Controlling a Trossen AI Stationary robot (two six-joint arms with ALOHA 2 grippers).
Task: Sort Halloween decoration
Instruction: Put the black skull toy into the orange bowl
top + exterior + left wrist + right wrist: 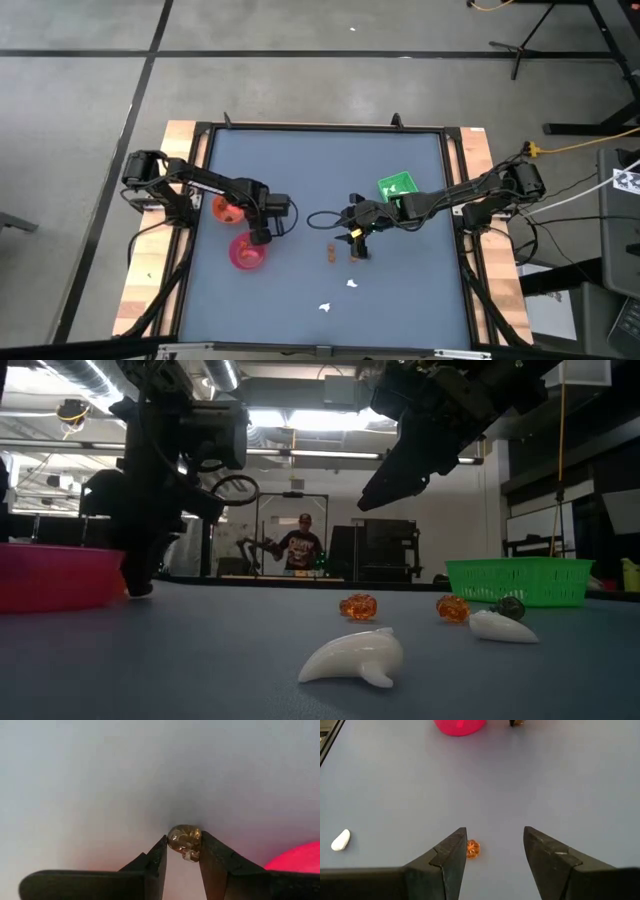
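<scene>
My left gripper (184,851) points down beside the pink bowl (247,253), shut on a tiny brownish, see-through decoration piece (185,841). The orange bowl (226,209) stands just beyond it. My right gripper (495,845) hangs open above the table's middle, slanting down, with an orange piece (472,848) lying on the table close by one finger. In the low view two orange pieces (358,606) (452,608), a dark one (510,606) and two white ones (352,657) (503,626) lie loose on the table. My left gripper pinches the brownish piece by its two opposite sides (172,840) between its two fingertips (161,851). The fingers come from above, pointing down. In the low view their tips (140,586) stand at the table's surface next to the pink bowl; whether the piece is lifted I cannot tell.
A green square tray (397,186) stands at the back right, behind my right arm. Two white pieces (352,284) (324,307) lie toward the near edge. A person (302,545) stands in the room beyond the table. Open table lies at the far side and near right.
</scene>
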